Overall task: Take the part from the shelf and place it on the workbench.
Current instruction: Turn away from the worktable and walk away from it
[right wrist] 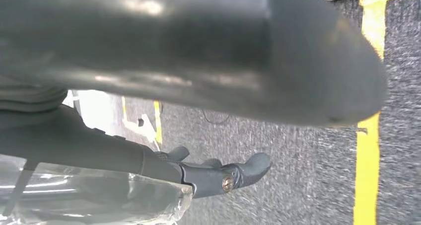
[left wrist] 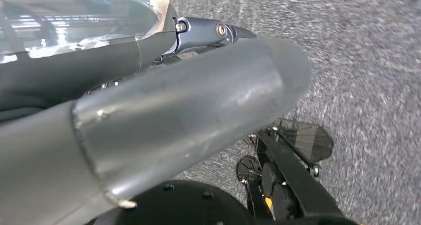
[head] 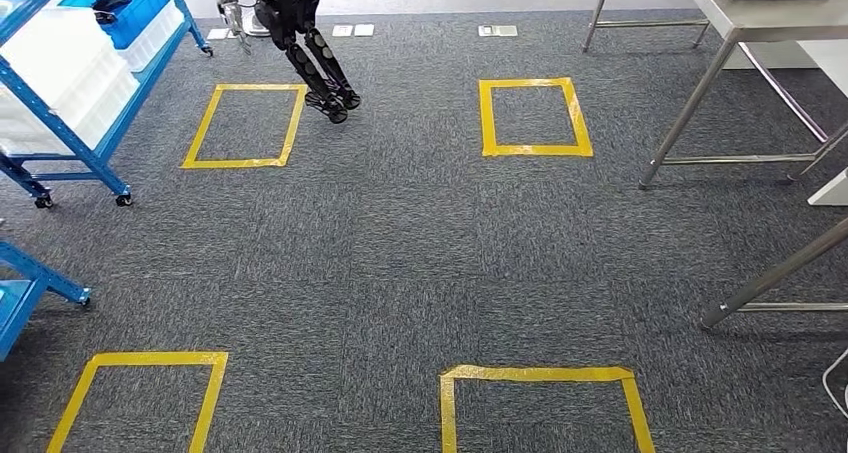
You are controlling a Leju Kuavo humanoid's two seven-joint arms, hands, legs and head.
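Both our hands, left (left wrist: 164,120) and right (right wrist: 198,61), show fingers (right wrist: 250,166) loosely extended, holding nothing (part unseen, so its handling stays unjudged).

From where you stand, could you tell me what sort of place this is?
Probably a robot test workshop: yellow tape squares on grey carpet, a blue wheeled shelf with bins, steel workbenches, and another legged robot.

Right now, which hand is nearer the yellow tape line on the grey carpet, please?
Right. The right hand hangs beside the yellow tape line; the left hand hangs over plain carpet.
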